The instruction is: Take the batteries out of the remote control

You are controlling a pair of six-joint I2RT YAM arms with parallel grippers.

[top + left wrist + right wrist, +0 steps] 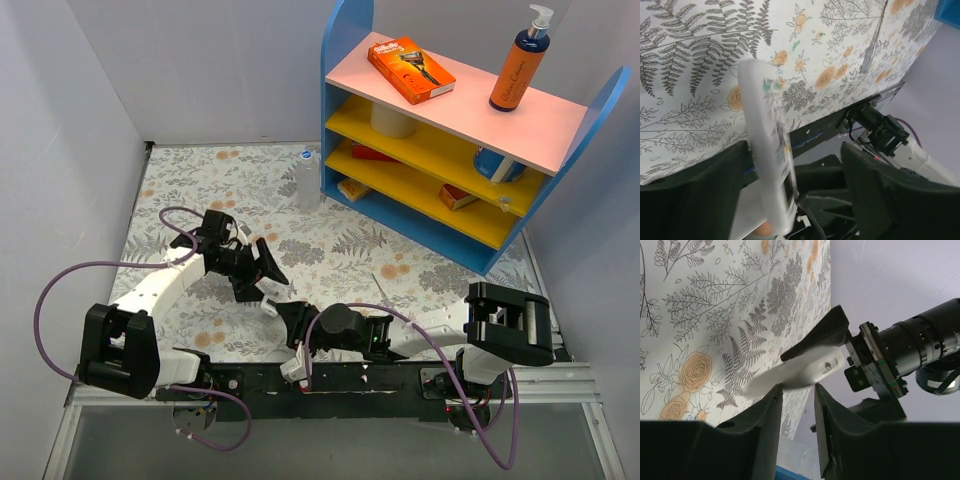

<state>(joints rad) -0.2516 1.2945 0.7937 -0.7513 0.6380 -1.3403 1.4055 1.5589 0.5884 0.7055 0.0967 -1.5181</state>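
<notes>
White plastic, smeared with blur in both wrist views, is what you need to track: the remote is up off the floral counter, above its near edge, where your two claws meet. In the left wrist view it runs lengthwise out from the palm of the left claw, hugging one finger with clear space to the other. That claw stands wide apart and pinches nothing. Seen from the right wrist, the remote lies crosswise over the tips of the right claw, its long axis close to square with the fingers. Those fingers stand only a narrow gap apart. You cannot tell from here whether the pads actually bite the plastic or merely frame it, so treat the hold as unproven. Of the two, the right claw looks the better placed, since the remote lies across both its fingertips, while the left offers only a one-sided rest. An orange patch shows at the end of the remote nearest the left palm. It may be the recess, but it is too blurred to be sure. No batteries are visible in any view, so count the unloading as not yet begun.
</notes>
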